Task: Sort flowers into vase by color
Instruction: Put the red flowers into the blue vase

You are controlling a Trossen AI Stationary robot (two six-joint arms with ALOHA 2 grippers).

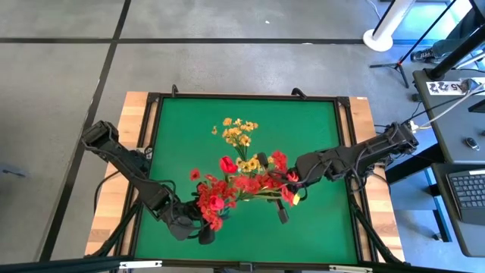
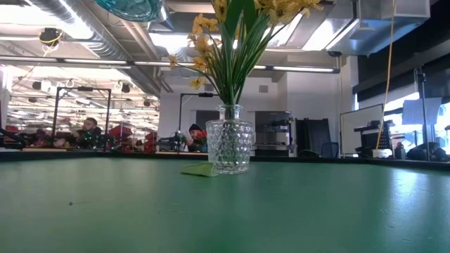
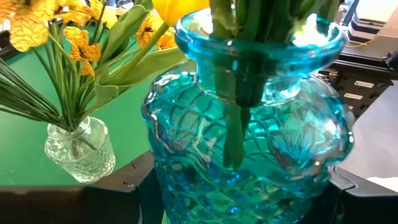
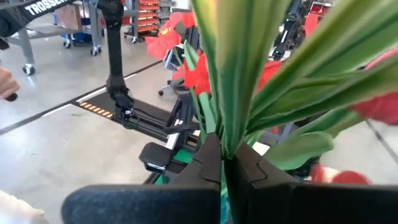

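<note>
Risk is concentrated at the blue vase (image 3: pixel 249 118), which is gripped around its body by the left tool (image 1: pixel 198 227), its fingers spread wide on the glass. From the low view the vase seems to be lifted off the green surface (image 1: pixel 318 136), so a slip on the smooth, ribbed glass would probably drop it, and a tilt could spill the red flowers (image 1: pixel 227 189) and green stems already standing in it. The right tool (image 4: pixel 225 165) is shut on a bunch of green stems (image 4: pixel 239 81) with red blooms, just beside the blue vase. If these stems are pushed in off-centre, the rim could be caught and the vase levered in the left tool's hold. A yellow bud (image 3: pixel 177 9) shows behind the blue vase's mouth, but its stem runs down to the clear vase. The clear vase (image 2: pixel 228 144) with the yellow flowers (image 1: pixel 239 133) stands near the blue vase, farther across the surface, and could be knocked by a swinging arm.
</note>
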